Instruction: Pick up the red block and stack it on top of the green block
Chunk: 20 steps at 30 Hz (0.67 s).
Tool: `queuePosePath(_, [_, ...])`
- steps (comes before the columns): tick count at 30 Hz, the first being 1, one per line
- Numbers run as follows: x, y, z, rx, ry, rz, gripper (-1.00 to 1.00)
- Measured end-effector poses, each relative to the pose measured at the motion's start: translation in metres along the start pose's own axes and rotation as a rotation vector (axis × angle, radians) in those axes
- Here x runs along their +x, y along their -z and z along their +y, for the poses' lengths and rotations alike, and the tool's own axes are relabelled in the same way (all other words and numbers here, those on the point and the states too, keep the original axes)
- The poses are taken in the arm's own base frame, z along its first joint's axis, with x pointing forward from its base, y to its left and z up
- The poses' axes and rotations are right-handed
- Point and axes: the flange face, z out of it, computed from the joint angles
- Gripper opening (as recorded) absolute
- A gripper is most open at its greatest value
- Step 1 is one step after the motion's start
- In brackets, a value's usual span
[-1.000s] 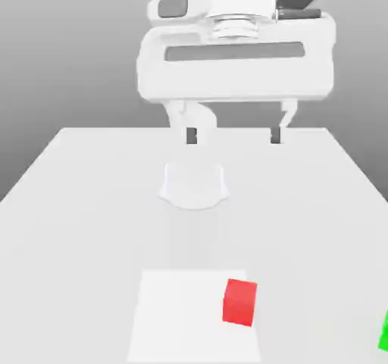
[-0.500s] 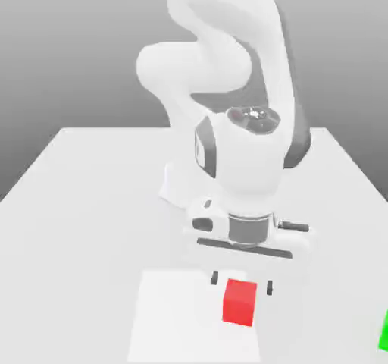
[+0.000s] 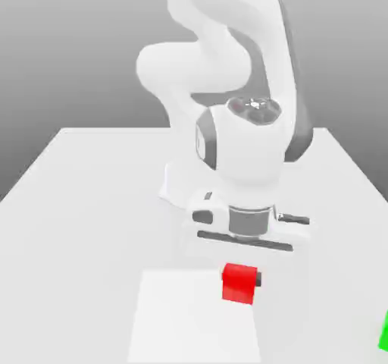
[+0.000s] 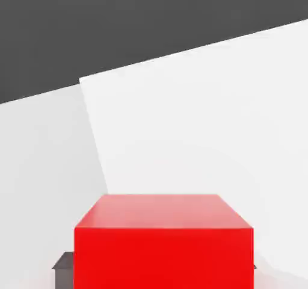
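Near the table's (image 3: 91,203) front edge, just above a paler square patch (image 3: 174,317), the end effector (image 3: 241,279) was clamped on the red block (image 3: 239,283), a dark fingertip (image 3: 259,280) showing at the block's side toward the exterior view's right. The hand view showed the block (image 4: 162,245) close up with dark fingertips (image 4: 63,262) just visible on either flank. The green block (image 3: 384,332) sat well apart, at the table's front corner on the exterior view's right, partly cut off. The grip seemed high on the block's sides; lifted quickly, it might have pivoted or slipped between the fingers. A tilted carry could have caught the green block's edge and shoved it toward the table's edge. Releasing off-centre might have let red topple.
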Motion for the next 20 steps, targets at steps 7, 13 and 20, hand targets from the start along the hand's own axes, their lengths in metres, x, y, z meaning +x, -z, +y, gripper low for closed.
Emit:
queuePosePath(7, [-0.080, 0.015, -0.096, -0.013, 0.323, 0.001, -1.00])
queuePosePath(13, [-0.153, 0.023, -0.155, 0.007, 0.540, -0.001, -1.00])
queuePosePath(20, [-0.158, -0.017, -0.159, 0.009, 0.554, -0.001, 1.00])
